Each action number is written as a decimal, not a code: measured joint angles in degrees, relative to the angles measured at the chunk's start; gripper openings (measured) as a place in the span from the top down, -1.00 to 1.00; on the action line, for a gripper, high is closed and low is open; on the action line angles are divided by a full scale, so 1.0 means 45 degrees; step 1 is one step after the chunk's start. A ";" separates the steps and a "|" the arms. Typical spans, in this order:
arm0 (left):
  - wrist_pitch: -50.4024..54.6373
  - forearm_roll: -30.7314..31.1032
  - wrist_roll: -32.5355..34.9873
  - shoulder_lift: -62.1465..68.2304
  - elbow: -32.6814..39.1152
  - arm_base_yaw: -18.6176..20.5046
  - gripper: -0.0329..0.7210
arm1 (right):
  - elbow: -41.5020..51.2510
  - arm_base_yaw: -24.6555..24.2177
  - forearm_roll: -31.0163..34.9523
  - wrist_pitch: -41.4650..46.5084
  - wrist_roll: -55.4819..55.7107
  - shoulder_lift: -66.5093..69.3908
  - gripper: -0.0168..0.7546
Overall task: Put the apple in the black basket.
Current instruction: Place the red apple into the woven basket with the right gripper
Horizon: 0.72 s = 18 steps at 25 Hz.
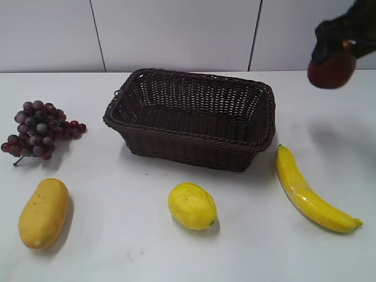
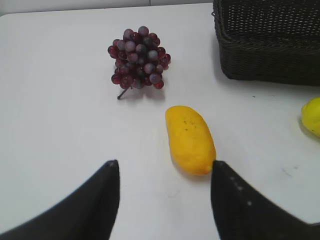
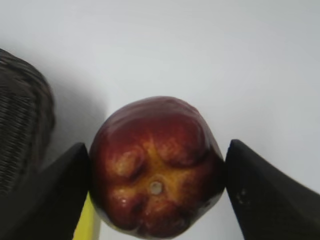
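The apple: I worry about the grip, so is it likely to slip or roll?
The apple looks glossy and rounded, so it could slip between the right gripper fingers, which seem to touch only its sides. It seems stiff, showing no visible denting under the grip. Released into the basket, it would probably roll a little before settling.

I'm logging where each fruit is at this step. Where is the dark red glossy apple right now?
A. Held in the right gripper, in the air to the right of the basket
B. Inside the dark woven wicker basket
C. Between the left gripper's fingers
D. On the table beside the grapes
A: the dark red glossy apple sits clamped in the right gripper, raised right of the dark woven wicker basket.
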 joint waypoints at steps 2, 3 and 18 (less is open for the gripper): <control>0.0000 0.0000 0.0000 0.0000 0.0000 0.0000 -0.24 | -0.0627 0.0685 -0.0012 0.0153 -0.0063 -0.0396 -0.61; 0.0000 0.0000 0.0000 0.0000 0.0000 0.0000 -0.24 | -0.0952 0.1151 -0.0001 0.0178 -0.0064 -0.0520 -0.61; 0.0000 0.0000 0.0000 0.0000 0.0000 0.0000 -0.24 | -0.1926 0.5537 0.0105 -0.1603 -0.0126 0.3014 -0.61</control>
